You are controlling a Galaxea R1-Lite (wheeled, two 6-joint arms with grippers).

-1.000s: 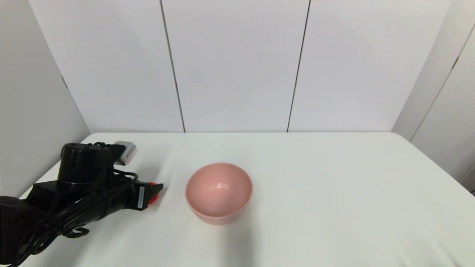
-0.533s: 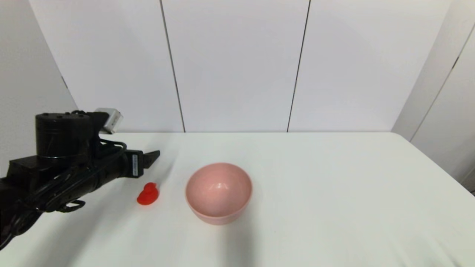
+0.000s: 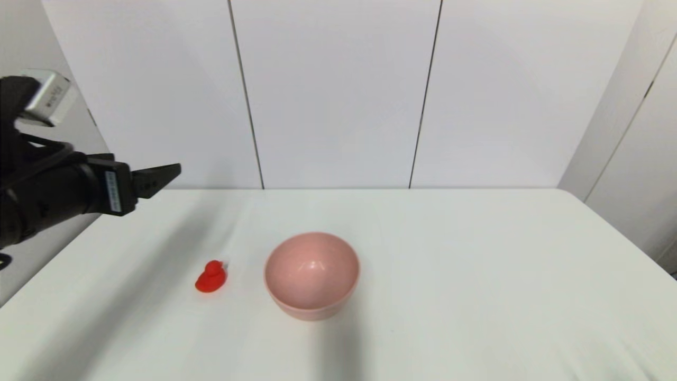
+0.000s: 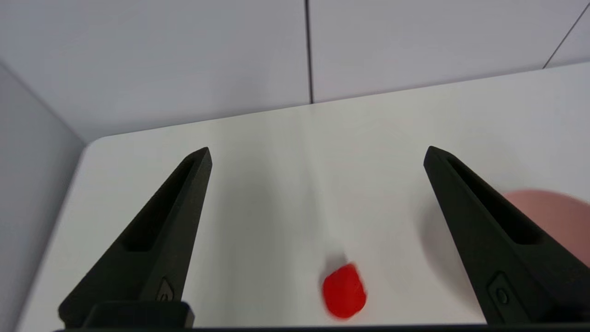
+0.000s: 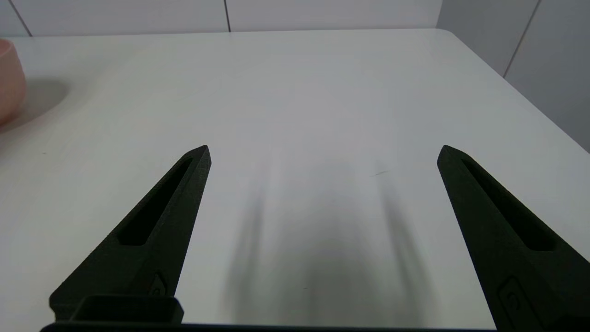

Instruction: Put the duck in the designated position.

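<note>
Left pincer [image 3: 164, 174] raised high over the white worktop [image 3: 476, 275] far-left edge, fingers spread wide, empty. Tiny glossy red rubber duck [image 3: 211, 277] sits just left of the pink bowl [image 3: 312, 275], apart. Right pincer [image 5: 322, 157] wide, low over worktop.

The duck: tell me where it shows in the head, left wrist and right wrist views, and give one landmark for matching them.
Head view: the duck sits on the table, just left of the pink bowl, apart from it.
Left wrist view: the duck lies low between the open left gripper fingers.
Right wrist view: not in it.
Shared landmark: the pink bowl, in all three.
</note>
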